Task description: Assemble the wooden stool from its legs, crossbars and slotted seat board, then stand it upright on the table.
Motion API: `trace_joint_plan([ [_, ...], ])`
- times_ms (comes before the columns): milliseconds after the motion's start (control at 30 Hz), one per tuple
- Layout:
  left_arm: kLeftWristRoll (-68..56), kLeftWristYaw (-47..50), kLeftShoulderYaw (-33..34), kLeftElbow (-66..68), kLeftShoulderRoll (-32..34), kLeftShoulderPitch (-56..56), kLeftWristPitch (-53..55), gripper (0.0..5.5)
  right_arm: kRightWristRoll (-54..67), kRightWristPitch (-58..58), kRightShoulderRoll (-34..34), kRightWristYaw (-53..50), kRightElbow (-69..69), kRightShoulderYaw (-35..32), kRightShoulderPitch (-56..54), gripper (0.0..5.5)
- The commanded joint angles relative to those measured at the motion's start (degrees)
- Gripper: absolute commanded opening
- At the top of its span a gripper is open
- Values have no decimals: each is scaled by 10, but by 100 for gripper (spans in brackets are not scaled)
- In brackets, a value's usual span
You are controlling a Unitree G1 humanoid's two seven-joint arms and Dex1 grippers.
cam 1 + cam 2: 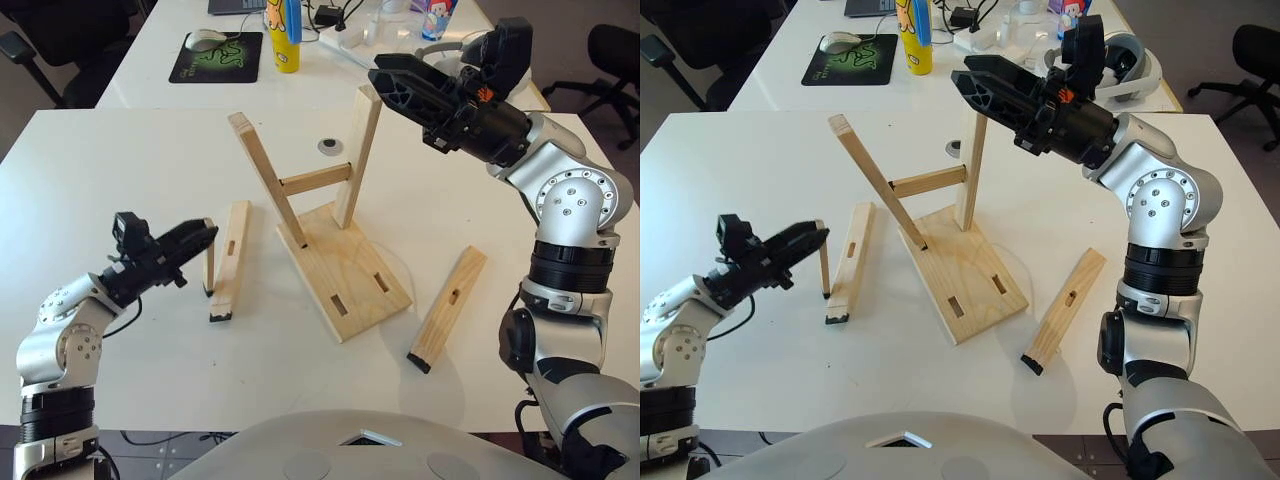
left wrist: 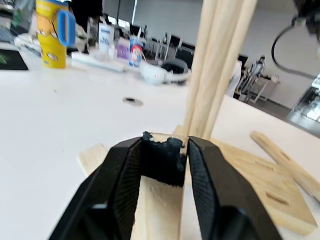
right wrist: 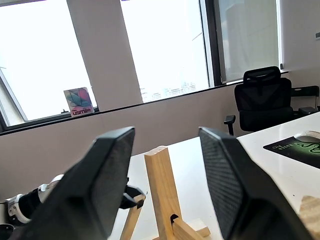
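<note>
The slotted seat board (image 1: 350, 285) lies flat mid-table. Two legs stand in it: one leaning leg (image 1: 266, 175) and one upright leg (image 1: 358, 150), joined by a crossbar (image 1: 316, 180). My right gripper (image 1: 378, 80) is open at the upright leg's top end (image 3: 159, 175), off to one side of it, not touching. One loose leg (image 1: 232, 258) lies left of the board and another loose leg (image 1: 448, 308) to its right. My left gripper (image 1: 207, 232) is shut on a short crossbar (image 1: 208, 268) that hangs upright beside the left loose leg, its dark tip (image 2: 161, 152) between the fingers (image 2: 125, 180).
A cable hole (image 1: 331, 146) sits in the table behind the stool. On the desk behind stand a yellow bottle (image 1: 284, 35), a mouse pad (image 1: 215, 57) and a headset (image 1: 1128, 50). Bare table lies at the far left and along the front edge.
</note>
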Motion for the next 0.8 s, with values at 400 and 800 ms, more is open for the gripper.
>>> trace_joint_plan([
  [400,27,5,-53,-104,11,47,17,135,16,4,-2,-13,-17,-11,11,238],
  [800,38,64,-91,-95,-72,28,-13,135,23,5,3,-26,-29,-14,21,238],
])
